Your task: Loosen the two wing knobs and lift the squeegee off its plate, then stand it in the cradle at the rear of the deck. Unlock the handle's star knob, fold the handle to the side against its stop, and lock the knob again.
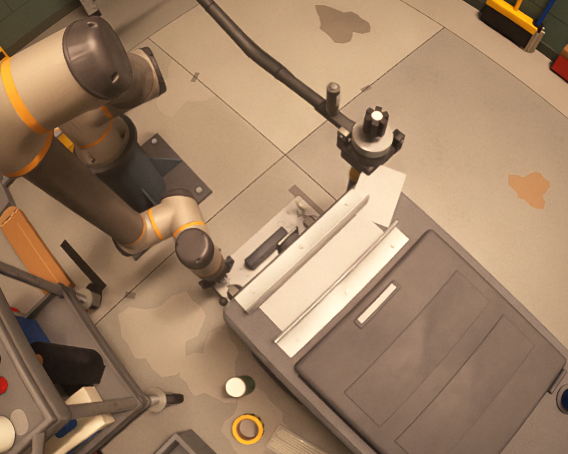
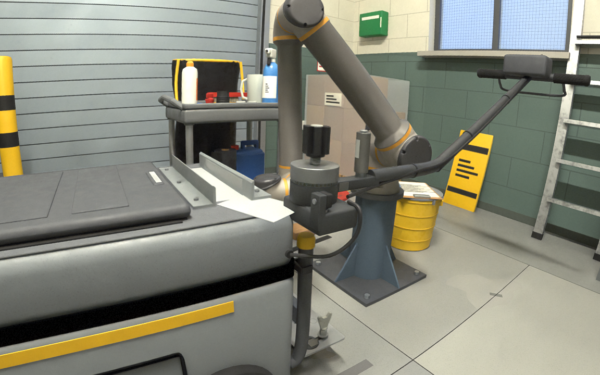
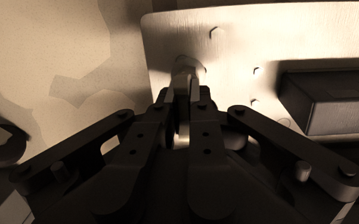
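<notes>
My gripper [image 3: 183,86] is low behind the scrubber, at the near end of the metal plate [image 3: 248,44], and its two fingers are clamped on the upright wing of a wing knob [image 3: 186,74]. From the side camera the gripper [image 1: 220,282] sits at the plate's end. The plate is the squeegee itself, and its dark grip is to the right of the gripper. The other wing knob [image 2: 323,324] stands at the plate's far end. The cradle [image 1: 326,255], two pale rails, crosses the rear of the deck. The black star knob [image 1: 376,120] tops the handle hinge, and the handle [image 2: 479,116] rises away from the machine.
The grey scrubber body [image 1: 421,325] fills the space beside the plate. A tool cart [image 1: 26,360] stands to the left of the arm. A white-capped can [image 1: 238,386] and a yellow tape roll [image 1: 247,428] lie on the floor near the machine's corner.
</notes>
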`<state>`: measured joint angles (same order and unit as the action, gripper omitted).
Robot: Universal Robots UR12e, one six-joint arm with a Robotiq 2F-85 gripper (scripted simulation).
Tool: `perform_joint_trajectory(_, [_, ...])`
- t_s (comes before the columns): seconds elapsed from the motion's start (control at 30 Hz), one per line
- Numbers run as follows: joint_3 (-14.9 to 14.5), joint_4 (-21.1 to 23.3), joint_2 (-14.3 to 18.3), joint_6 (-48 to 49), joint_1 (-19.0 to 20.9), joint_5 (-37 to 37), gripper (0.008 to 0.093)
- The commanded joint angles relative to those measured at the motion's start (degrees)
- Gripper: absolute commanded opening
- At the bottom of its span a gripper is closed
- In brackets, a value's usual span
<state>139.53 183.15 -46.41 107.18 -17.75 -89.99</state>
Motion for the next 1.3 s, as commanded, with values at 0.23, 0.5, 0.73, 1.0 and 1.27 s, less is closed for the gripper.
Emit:
perform_joint_trajectory(0.23, [-0.01,0.01,-0.02,0.57,0.0,-0.01,0.008])
perform_joint_trajectory(0.5, [-0.01,0.01,-0.02,0.57,0.0,-0.01,0.008])
perform_joint_trajectory(0.73, [-0.01,0.01,-0.02,0.57,0.0,-0.01,0.016])
perform_joint_trajectory(1.0, [-0.01,0.01,-0.02,0.57,0.0,-0.01,0.026])
perform_joint_trajectory(1.27, [-0.01,-0.01,-0.03,0.57,0.0,-0.01,0.026])
